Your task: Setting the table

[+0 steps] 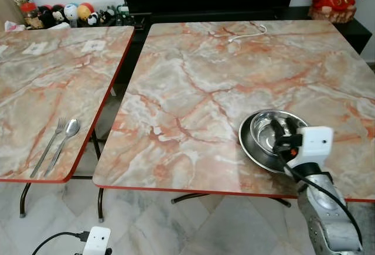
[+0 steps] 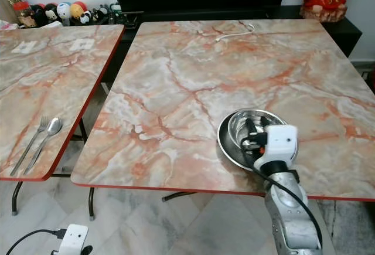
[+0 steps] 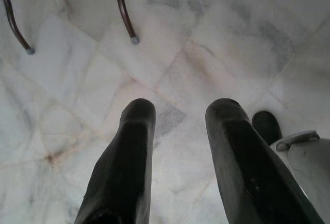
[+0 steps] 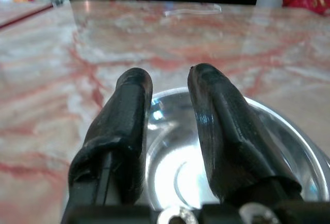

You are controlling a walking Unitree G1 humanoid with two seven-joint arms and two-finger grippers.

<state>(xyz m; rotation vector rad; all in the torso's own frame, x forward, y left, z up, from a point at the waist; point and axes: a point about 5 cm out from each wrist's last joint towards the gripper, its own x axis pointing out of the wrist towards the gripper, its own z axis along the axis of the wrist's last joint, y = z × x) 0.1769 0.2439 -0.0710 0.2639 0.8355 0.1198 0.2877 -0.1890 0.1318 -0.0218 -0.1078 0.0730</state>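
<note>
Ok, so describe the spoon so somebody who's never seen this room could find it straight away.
Look at the left marble-patterned table, the one beside the bigger table that carries the steel bowl. Near its front edge two pieces of cutlery lie side by side. The spoon is the right one, with a rounded bowl end, unlike the pronged fork.

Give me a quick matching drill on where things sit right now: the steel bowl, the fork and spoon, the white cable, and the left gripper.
Things:
1. steel bowl
2. fork and spoon
3. white cable
4. left gripper

Places:
A. far edge of the right table
B. hanging low over the floor tiles
C. near edge of the left table
D. on a steel plate under the right gripper

Pairs: 1-D, 2-C, 3-A, 4-B
</note>
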